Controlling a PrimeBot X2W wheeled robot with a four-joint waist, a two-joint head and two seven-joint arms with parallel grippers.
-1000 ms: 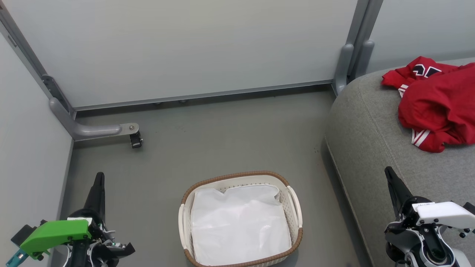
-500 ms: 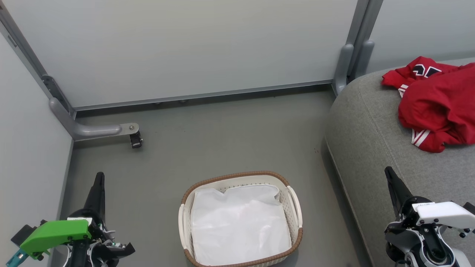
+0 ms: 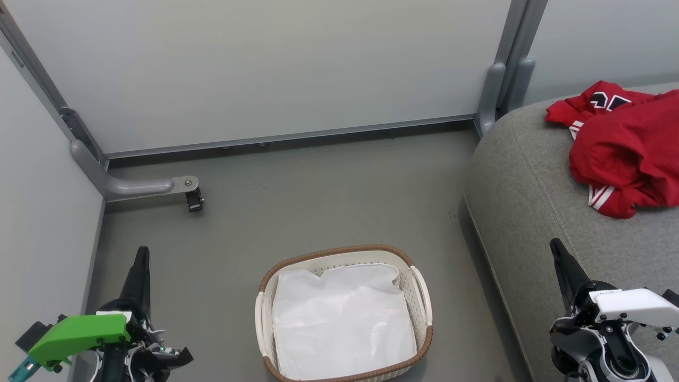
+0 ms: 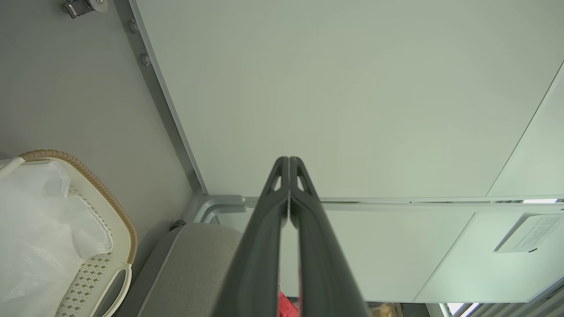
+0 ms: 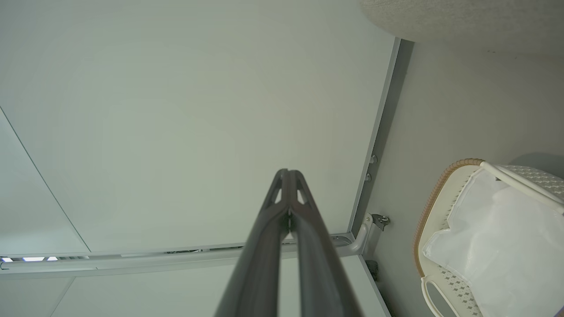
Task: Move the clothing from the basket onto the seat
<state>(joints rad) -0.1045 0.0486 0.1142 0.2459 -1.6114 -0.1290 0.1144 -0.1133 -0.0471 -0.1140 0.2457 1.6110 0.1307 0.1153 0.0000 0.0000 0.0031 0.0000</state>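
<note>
The red clothing lies crumpled on the grey seat at the right, its white-striped hem and black-and-white marks showing. The cream basket with a brown rim stands on the floor at bottom centre and holds just its white liner. My left gripper is at the lower left, shut with nothing in it, well left of the basket. Over the seat's front edge at the lower right, my right gripper is shut and holds nothing. In the left wrist view the left gripper is shut; in the right wrist view the right gripper is shut.
Pale partition panels enclose the grey floor at the back and left. A grey bracket foot with a small caster juts out at the left wall. A grey post stands at the seat's back corner.
</note>
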